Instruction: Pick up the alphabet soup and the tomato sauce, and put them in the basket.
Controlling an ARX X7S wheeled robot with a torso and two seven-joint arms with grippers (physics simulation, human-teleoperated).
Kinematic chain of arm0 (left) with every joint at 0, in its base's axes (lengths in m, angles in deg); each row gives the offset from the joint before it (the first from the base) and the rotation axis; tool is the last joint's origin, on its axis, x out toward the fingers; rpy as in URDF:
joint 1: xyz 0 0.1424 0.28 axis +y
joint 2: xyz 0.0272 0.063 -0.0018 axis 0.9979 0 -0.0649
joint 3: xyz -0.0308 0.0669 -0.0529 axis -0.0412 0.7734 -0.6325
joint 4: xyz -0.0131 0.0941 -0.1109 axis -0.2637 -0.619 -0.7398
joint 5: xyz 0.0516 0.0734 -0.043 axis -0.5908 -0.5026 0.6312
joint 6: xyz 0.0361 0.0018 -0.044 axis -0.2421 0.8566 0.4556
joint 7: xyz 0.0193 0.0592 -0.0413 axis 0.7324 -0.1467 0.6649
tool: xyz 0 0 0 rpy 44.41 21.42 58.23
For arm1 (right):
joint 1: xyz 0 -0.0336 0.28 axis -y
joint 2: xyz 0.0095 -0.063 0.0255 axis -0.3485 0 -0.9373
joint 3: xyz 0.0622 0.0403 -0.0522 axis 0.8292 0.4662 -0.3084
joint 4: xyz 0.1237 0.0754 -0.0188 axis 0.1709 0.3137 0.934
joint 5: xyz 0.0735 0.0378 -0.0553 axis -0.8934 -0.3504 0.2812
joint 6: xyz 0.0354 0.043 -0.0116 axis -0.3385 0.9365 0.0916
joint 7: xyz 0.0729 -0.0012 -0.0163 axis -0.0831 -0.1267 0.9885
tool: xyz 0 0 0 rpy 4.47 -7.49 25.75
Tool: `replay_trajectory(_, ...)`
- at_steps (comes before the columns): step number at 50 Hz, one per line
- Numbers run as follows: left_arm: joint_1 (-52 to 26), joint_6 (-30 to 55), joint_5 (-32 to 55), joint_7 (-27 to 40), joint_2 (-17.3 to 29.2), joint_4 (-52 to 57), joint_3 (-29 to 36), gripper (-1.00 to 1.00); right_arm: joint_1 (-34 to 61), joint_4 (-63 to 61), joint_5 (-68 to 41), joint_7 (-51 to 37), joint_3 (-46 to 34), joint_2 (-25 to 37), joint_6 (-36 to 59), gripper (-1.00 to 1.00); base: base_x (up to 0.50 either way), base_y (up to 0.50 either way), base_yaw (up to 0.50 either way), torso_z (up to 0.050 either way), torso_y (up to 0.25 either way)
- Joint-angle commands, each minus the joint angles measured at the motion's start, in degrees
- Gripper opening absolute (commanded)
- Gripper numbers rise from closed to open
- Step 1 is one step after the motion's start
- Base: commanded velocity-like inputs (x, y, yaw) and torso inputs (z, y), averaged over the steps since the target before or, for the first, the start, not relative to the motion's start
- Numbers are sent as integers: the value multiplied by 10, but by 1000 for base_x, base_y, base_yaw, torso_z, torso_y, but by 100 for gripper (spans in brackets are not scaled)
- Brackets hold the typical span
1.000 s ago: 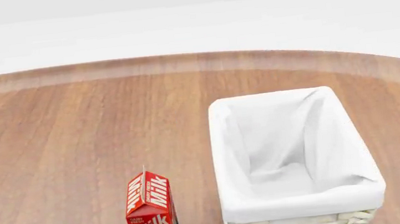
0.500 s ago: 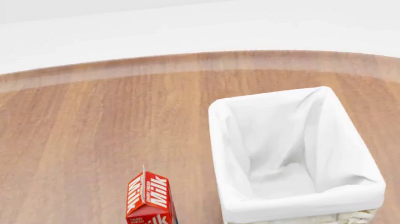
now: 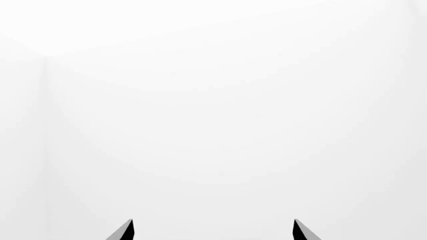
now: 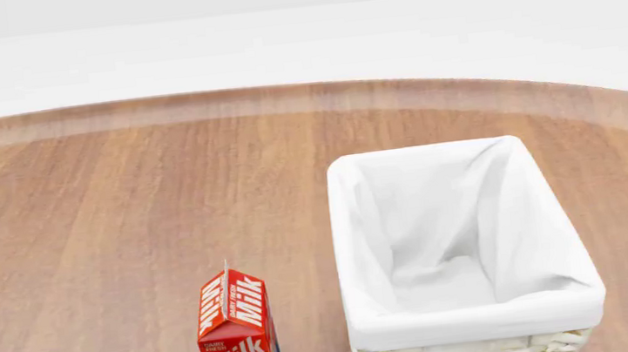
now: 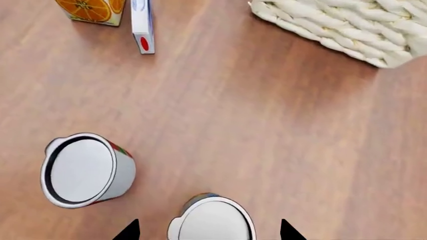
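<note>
**Right gripper above the cans, basket empty**

Head view: the basket [image 4: 462, 248] stands upright on the wooden table [image 4: 118, 205], its white liner folded over the rim and nothing visible inside. A milk carton [image 4: 236, 329] stands upright just beside the basket. Neither gripper appears in this view.

Right wrist view: the right gripper [image 5: 208, 231] has its jaws spread wide and holds nothing. A can [image 5: 212, 220] with a silvery top sits between the fingertips, below them; its label is not readable. The tomato sauce [image 5: 87, 170] stands near it, apart. The basket's woven wall lies well apart.

Left wrist view: the left gripper [image 3: 212, 231] is spread wide, empty, facing a blank white background.
</note>
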Motion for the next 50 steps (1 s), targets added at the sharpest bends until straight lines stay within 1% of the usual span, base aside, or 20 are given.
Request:
replay_trajectory(1,0,-4,2,7,6,-2,5,100,-16,28,29,30,-5,-4,-16,100,0,0,0,0,0)
replay_trajectory(21,4,-12,4,14,12,-5,7,100,-41,77,74,75,-13,-22,-49,100,0,0,0,0,0)
replay_trajectory(50,6,-15,7,22,18,-6,11,100,-60,129,93,113,-17,-34,-77,100,0,0,0,0,0)
